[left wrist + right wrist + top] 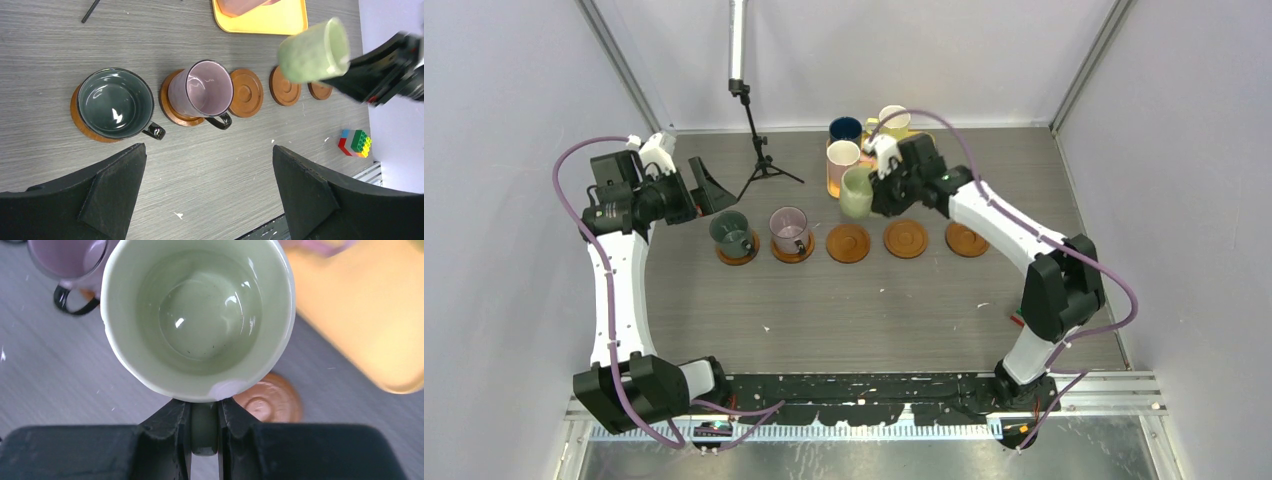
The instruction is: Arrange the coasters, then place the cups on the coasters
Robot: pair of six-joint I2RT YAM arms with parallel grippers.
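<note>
Right tool [205, 412] clamped on handle of light green cup [197, 320], held clear of worktop [874, 300] above three bare coasters [906, 238]; left tool [709, 188] agape, empty, beside dark green cup [729, 230] and mauve cup [789, 230], each seated on a coaster.

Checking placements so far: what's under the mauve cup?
A brown coaster lies under the mauve cup. Only its rim shows, and the cup covers its middle.

Left arm [609, 290] and right arm [999, 225] have white shells, black joints, looping mauve cables [557, 172], black wedge-shaped fingers [112, 195].
</note>
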